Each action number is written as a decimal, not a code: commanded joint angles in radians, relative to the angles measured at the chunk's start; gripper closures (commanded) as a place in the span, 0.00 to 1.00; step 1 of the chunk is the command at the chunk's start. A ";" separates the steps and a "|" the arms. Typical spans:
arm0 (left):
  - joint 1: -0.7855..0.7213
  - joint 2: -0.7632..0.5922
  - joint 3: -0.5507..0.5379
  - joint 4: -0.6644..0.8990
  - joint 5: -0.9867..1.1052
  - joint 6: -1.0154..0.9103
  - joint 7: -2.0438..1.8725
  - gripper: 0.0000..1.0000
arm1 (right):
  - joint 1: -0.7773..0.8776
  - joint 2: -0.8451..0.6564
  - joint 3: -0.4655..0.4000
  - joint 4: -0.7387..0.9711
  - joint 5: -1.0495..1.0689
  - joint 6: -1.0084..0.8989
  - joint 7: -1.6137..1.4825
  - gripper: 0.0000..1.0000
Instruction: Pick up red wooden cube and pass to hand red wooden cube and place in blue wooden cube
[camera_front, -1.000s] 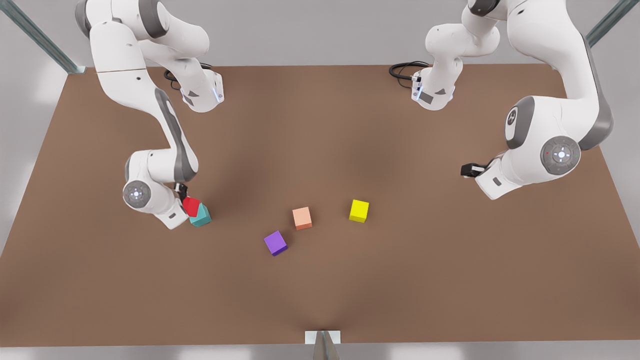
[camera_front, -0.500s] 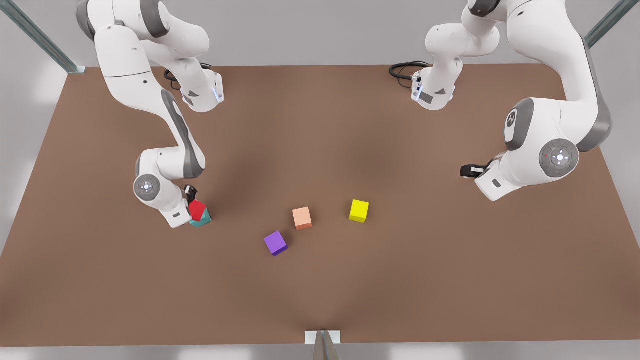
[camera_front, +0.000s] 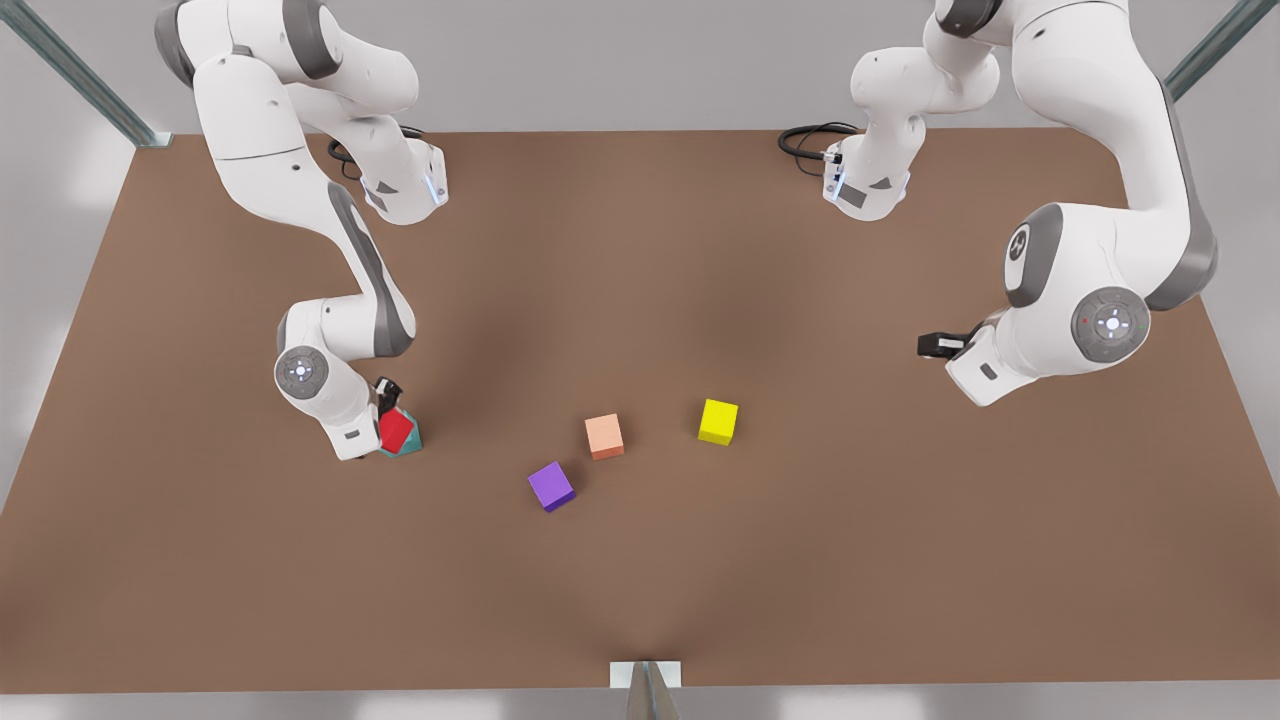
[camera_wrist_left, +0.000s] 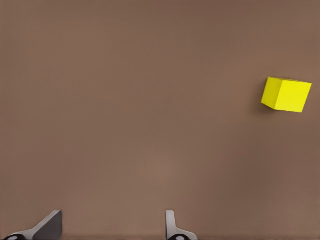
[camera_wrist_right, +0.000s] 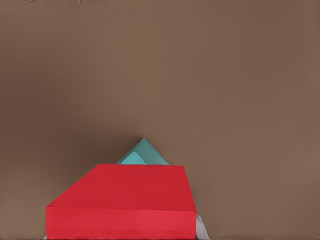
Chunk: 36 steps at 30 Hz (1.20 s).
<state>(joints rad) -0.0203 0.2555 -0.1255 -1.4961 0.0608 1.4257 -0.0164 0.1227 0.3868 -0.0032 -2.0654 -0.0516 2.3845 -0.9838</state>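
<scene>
A brown desk (camera_front: 640, 580) fills the front view, with one white arm at each far corner. On the front view's left, the arm that carries the right wrist camera reaches down toward the left half of the desk; its right gripper (camera_front: 392, 418) is closed on the red wooden cube (camera_front: 396, 430), gripping it by its sides. The red wooden cube sits tilted right over the blue wooden cube (camera_front: 410, 441), which stands on the desk beneath it and peeks out at the lower right; whether the two cubes touch cannot be told. In the right wrist view the red wooden cube (camera_wrist_right: 125, 200) lies close to the camera with a teal corner (camera_wrist_right: 143, 151) beyond it. Bare desk lies between this pair and the left edge, and toward the near edge. Moving rightward, the purple cube (camera_front: 551, 485) lies near the middle, the salmon cube (camera_front: 604, 436) just beyond it, and the yellow cube (camera_front: 718, 421) further right, each apart from the others. On the front view's right the other arm waits above open desk, well apart from the cubes, and its left gripper (camera_front: 938, 344) holds nothing. In the left wrist view its fingertips (camera_wrist_left: 171, 226) stand apart, open, over bare desk, with the yellow cube (camera_wrist_left: 286, 94) off to one side.
</scene>
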 joint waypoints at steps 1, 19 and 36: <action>-0.001 -0.001 0.000 0.000 0.001 -0.001 -0.011 0.00 | 0.000 0.000 0.000 0.001 0.024 -0.013 0.013 0.00; -0.001 0.007 0.000 0.000 0.002 -0.016 -0.028 0.00 | 0.021 -0.109 0.005 0.004 0.062 -0.168 0.017 0.00; -0.001 0.005 0.000 0.000 0.002 -0.024 -0.027 0.00 | -0.051 -0.276 -0.072 0.726 0.064 -1.079 1.070 0.00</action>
<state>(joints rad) -0.0229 0.2620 -0.1255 -1.4961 0.0624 1.4033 -0.0409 0.0680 0.1404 -0.0731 -1.3540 0.0268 1.5308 -0.4796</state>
